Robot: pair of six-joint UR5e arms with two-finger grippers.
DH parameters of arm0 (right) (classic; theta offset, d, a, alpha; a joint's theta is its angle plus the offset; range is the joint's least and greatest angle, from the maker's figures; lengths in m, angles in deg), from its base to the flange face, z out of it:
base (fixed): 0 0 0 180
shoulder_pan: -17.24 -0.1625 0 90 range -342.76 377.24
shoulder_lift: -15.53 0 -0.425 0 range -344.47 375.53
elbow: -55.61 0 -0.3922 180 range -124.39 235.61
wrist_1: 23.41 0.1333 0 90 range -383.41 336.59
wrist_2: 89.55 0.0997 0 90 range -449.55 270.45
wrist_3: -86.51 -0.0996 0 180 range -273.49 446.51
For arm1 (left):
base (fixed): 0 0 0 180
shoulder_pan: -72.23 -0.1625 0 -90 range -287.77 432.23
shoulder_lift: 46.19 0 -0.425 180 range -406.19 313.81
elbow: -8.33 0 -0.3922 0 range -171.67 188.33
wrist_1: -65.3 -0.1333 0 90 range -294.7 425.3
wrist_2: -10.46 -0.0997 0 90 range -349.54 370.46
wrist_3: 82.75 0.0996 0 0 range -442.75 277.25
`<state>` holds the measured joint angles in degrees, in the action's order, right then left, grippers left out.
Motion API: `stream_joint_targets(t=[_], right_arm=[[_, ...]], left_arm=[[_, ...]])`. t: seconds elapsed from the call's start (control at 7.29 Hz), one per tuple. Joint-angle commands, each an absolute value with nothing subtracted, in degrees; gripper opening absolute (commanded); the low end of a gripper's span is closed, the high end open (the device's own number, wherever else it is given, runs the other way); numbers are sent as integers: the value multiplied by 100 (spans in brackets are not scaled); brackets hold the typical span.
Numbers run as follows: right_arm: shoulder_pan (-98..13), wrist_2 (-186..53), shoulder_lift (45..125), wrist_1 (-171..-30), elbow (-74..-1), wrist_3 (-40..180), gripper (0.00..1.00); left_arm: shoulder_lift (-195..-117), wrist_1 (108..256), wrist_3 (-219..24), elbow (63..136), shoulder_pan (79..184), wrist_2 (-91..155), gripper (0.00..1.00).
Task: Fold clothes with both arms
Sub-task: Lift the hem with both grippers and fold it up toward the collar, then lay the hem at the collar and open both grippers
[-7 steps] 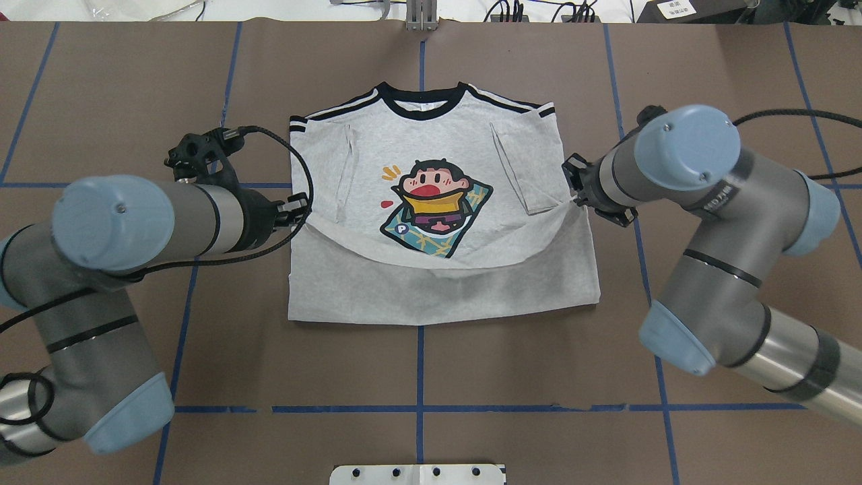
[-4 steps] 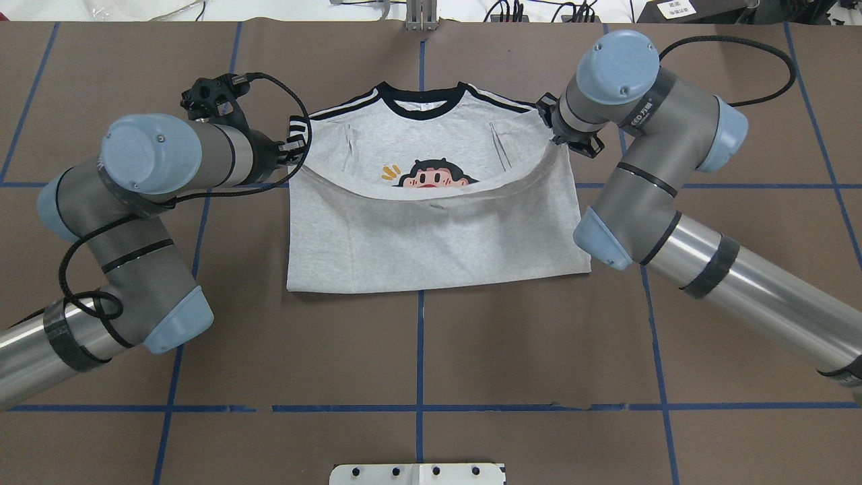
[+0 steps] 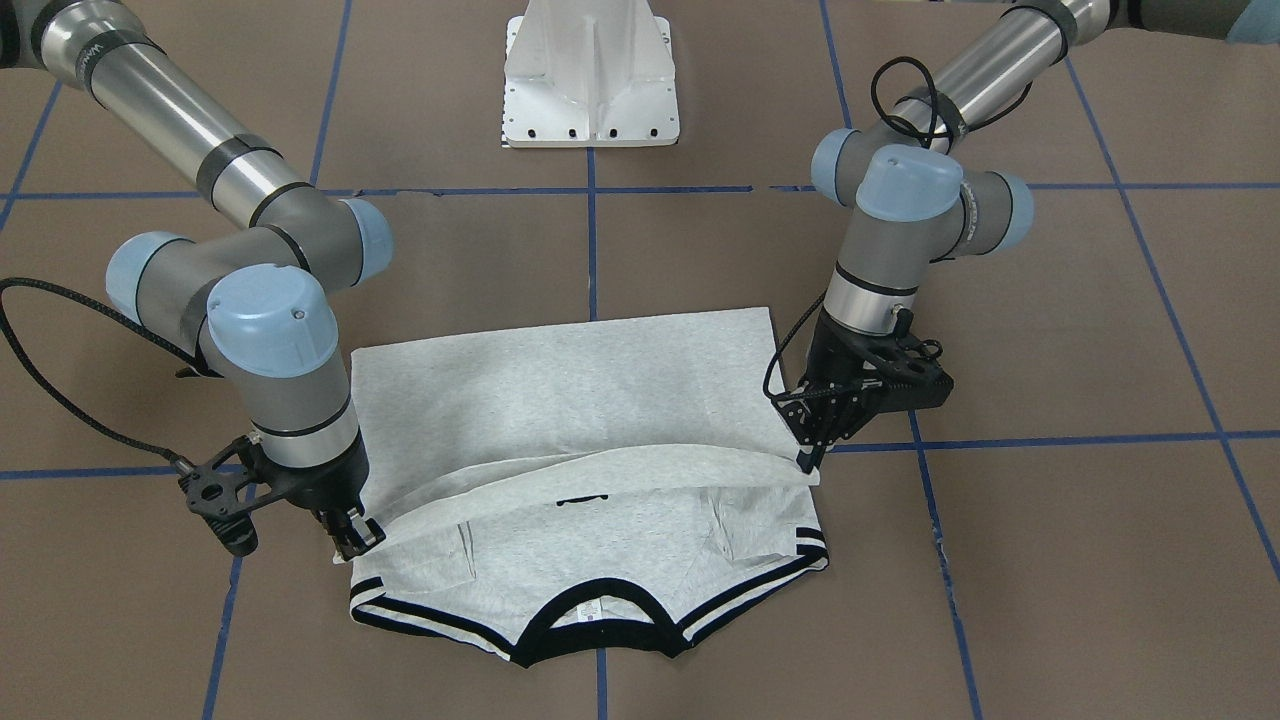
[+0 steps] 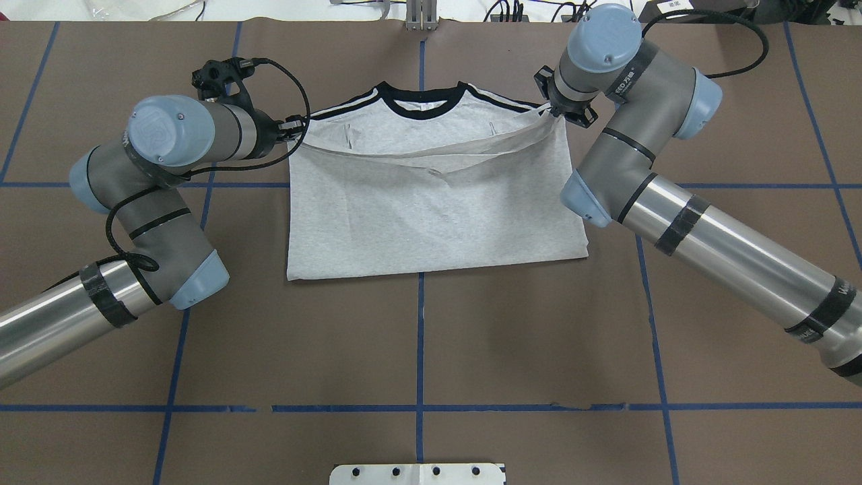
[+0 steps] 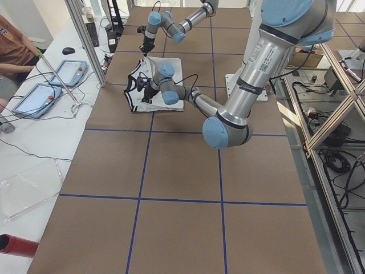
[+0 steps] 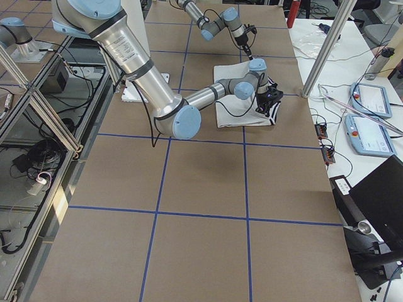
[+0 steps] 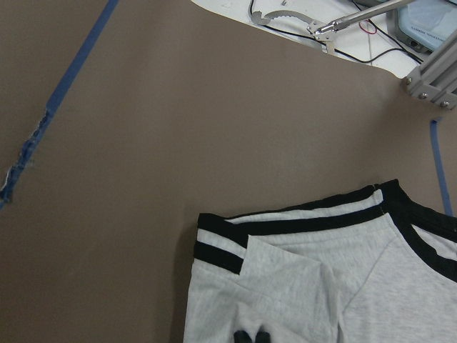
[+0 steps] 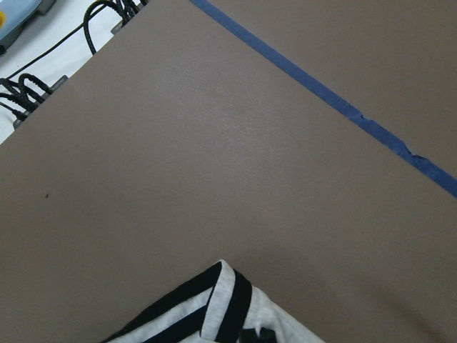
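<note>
The grey T-shirt (image 4: 431,215) lies flat on the brown table, its black collar (image 4: 421,104) at the far side. Its lower half is folded up over the front, so the cartoon print is hidden. My left gripper (image 4: 294,128) is shut on the hem's left corner, near the striped left sleeve. My right gripper (image 4: 553,111) is shut on the hem's right corner, near the right shoulder. The hem sags between them, just short of the collar. In the front-facing view the shirt (image 3: 570,400) shows with my left gripper (image 3: 808,455) and right gripper (image 3: 355,535). The left wrist view shows the striped sleeve (image 7: 221,250).
The white pedestal base (image 3: 590,80) stands at the robot's side of the table. Blue tape lines (image 4: 420,337) cross the brown table cover. A side table with teach pendants (image 5: 40,97) and cables lies beyond the far edge.
Both grippers have carried the hem away from the robot toward the collar. The folded part now covers the cartoon print, which showed fully, then partly, before.
</note>
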<state>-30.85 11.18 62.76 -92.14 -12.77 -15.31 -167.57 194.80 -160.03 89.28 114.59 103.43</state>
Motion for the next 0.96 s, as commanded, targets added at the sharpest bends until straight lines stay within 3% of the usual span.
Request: stream_joint_targets(t=[0.0,0.55,0.69,0.82], right_arm=[[-3101,1056,6141,-8959,-874,-1501,0],[-3092,968,6079,-8696,-567,-1483,0],[-3101,942,6079,-8599,-548,-1483,0],[-3101,924,6088,-8599,-530,-1457,0]], left_arm=[[-17019,19984,-15904,8194,11503,10327,0],[-17152,20250,-15782,7830,11547,10318,0],[-17161,20250,-15659,7777,11643,10327,4],[-17161,20276,-15379,7751,11783,10336,30]])
